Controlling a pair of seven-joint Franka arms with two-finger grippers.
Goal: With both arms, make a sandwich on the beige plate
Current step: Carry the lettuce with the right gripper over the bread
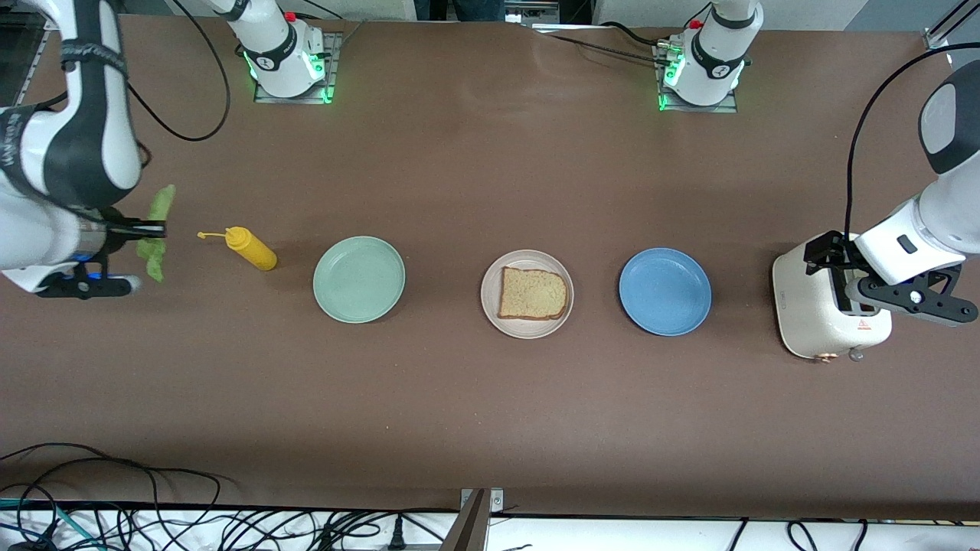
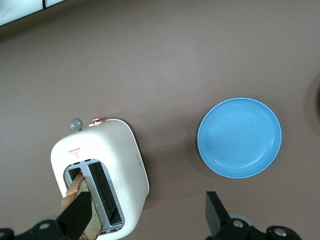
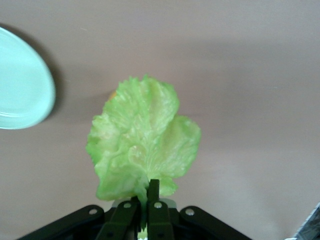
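Observation:
One tan bread slice (image 1: 533, 294) lies flat on the beige plate (image 1: 528, 330) at the table's middle. A second bread slice (image 2: 75, 192) stands in a slot of the white toaster (image 2: 112, 155) at the left arm's end of the table. Over that toaster (image 1: 831, 321) hangs my left gripper (image 2: 145, 216) (image 1: 838, 272), open, with one finger above the slice and nothing held. My right gripper (image 3: 147, 192) (image 1: 157, 228) is shut on the stem end of the ruffled green lettuce leaf (image 3: 142, 145) (image 1: 161, 203), held in the air at the right arm's end of the table.
A yellow mustard bottle (image 1: 251, 249) lies on its side between the lettuce and the mint-green plate (image 1: 358, 278) (image 3: 22, 85). An empty blue plate (image 1: 664, 291) (image 2: 239, 137) sits between the beige plate and the toaster. Cables run along the table's near edge.

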